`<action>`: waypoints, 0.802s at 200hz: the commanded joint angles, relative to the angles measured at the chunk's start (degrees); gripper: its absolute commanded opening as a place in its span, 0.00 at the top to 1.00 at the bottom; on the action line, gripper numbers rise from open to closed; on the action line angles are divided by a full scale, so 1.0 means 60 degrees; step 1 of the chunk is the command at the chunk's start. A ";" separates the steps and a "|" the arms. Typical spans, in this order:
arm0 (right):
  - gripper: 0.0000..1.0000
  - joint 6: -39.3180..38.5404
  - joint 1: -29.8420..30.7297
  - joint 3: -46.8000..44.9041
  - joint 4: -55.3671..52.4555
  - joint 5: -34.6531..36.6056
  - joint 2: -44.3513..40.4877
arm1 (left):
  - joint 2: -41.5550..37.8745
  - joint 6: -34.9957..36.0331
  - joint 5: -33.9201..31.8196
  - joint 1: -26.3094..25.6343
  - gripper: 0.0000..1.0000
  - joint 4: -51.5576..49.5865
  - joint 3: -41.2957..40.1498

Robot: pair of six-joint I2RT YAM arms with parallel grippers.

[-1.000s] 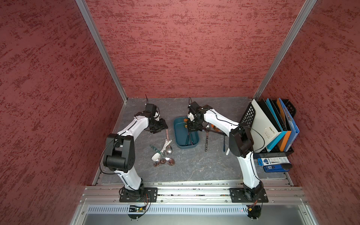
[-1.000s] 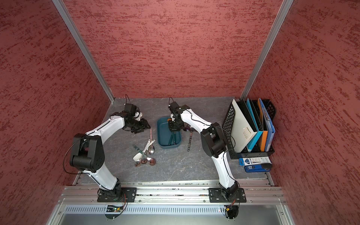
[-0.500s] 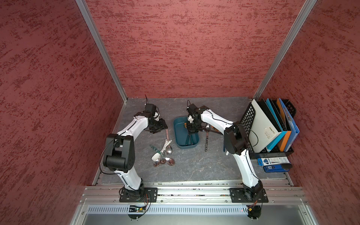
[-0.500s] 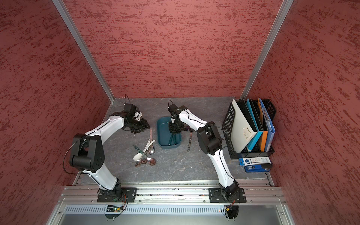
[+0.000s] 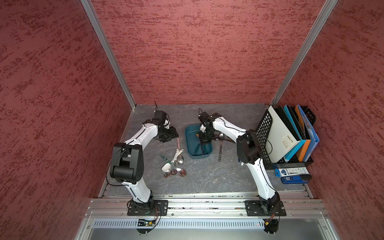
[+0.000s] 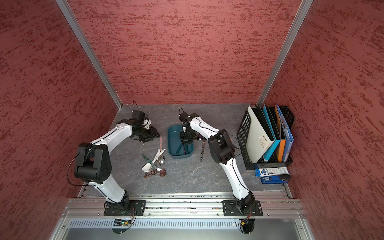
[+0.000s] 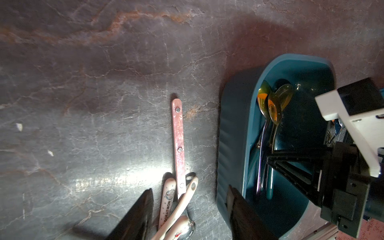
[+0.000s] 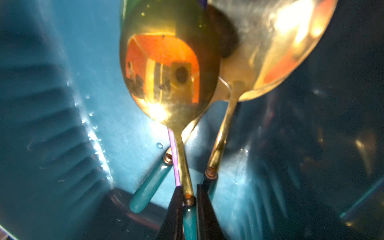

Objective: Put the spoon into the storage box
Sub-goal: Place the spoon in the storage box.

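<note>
We judged that the moment called for a low, unhurried release. The jaws should part only once the handle lay on the box floor, then lift straight up, clear of the cutlery lying there.

On the grey worktop [image 5: 207, 182], the black mesh file rack [image 5: 262, 128] stood at the right edge. It held upright folders [image 5: 280, 133] in white, blue and orange, well apart from the work.

Near the middle we found the dark teal storage box [image 5: 198, 156], shallow and round-cornered. At least two other gold-bowled spoons [image 8: 280, 41] lay lengthwise inside it, bowls toward the back wall.

The right gripper [image 8: 189, 193] reached down into the box, clenched on the teal handle of the spoon [image 8: 170, 79]. The spoon's gold bowl sat just over its neighbours; whether it touched them we could not tell.

The left gripper [image 7: 189, 188] hovered beside the box with its jaws apart and nothing between them. Below it lay the handles of the loose spoons [image 5: 174, 166], heaped on the worktop. A lone spoon [image 5: 220, 149] lay just beside the box's opposite wall.
</note>
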 commanded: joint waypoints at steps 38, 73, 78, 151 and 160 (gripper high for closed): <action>0.69 -0.0212 -0.0029 0.0307 -0.0279 0.0147 -0.0135 | -0.0082 0.0188 -0.0220 -0.0043 0.40 -0.0284 0.0639; 0.63 -0.0482 -0.0022 0.0466 -0.0510 0.0516 -0.0666 | 0.0196 0.0407 -0.0466 -0.0312 0.40 -0.0622 0.1289; 0.63 -0.0567 -0.0020 0.0458 -0.0527 0.0589 -0.0757 | 0.0241 0.0445 -0.0516 -0.0364 0.39 -0.0671 0.1389; 0.61 -0.2220 -0.0372 -0.1183 -0.0002 0.1906 -0.2844 | 0.1014 0.0813 -0.0999 -0.1076 0.38 -0.1305 0.2837; 0.61 -0.2037 -0.0478 -0.1480 0.0061 0.1881 -0.3077 | 0.1064 0.0800 -0.1019 -0.1146 0.38 -0.1331 0.2935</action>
